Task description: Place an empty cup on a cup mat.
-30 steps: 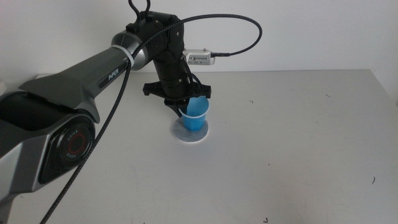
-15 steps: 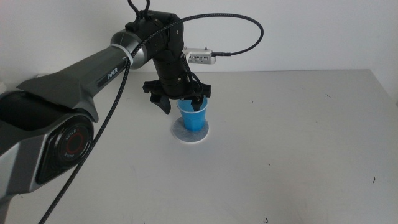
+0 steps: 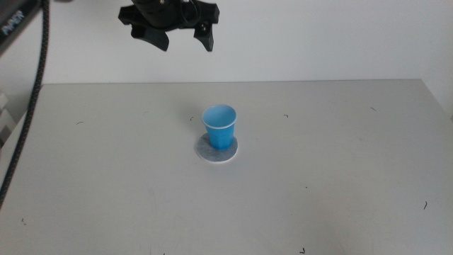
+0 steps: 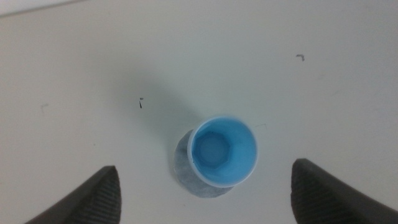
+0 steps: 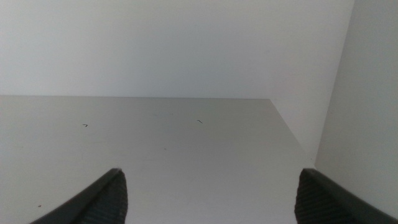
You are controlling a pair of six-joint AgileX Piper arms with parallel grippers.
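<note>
The cup [image 3: 220, 127] stands upright and empty on the cup mat [image 3: 216, 150], near the middle of the desk [image 3: 340, 177]. The left gripper [image 3: 182, 39] hangs high above it, jaws spread wide, holding nothing. The right gripper [image 5: 208, 193] waits elsewhere over bare desk, jaws apart.

Cup [image 3: 219, 126]: small, bright blue, tapered toward its base, thin pale rim, blue interior with nothing visible inside. It stands upright on the cup mat [image 3: 205, 151], a flat round disc with a mottled grey top and white edge, slightly wider than the cup, lying flat on the table. The cup sits off-centre, leaving a crescent of mat exposed. Both lie well below the jaws of the left gripper [image 3: 184, 39], between them in the wrist view, touching neither.
</note>
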